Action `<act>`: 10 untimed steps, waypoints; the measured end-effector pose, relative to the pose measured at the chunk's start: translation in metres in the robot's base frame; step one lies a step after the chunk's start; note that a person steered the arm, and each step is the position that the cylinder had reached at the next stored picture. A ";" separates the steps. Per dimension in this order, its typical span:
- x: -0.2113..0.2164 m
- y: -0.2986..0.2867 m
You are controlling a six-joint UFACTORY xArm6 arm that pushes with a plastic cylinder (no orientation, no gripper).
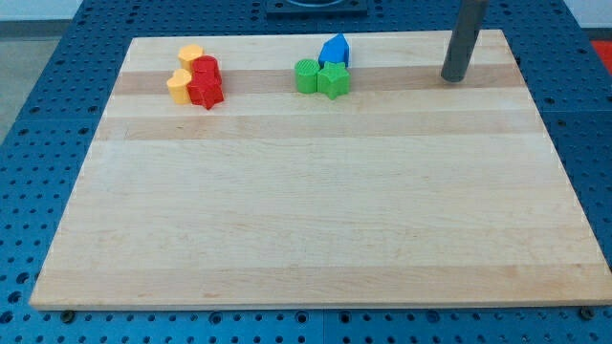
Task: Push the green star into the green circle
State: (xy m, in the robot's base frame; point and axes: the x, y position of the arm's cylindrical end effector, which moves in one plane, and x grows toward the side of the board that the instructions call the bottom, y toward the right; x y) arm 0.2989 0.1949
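Observation:
The green star sits near the view's top centre of the wooden board, touching the green circle on its left. A blue block stands just above the star, touching or nearly touching it. My tip rests on the board at the view's top right, well to the right of the green star and apart from all blocks.
A cluster of two yellow blocks and two red blocks sits at the view's top left. The board lies on a blue perforated table.

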 end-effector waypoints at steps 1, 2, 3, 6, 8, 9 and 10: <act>0.010 0.000; 0.011 0.000; 0.007 -0.013; -0.003 -0.099; 0.010 -0.145; 0.010 -0.180; 0.006 -0.208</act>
State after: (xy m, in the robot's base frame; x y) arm 0.3053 -0.0127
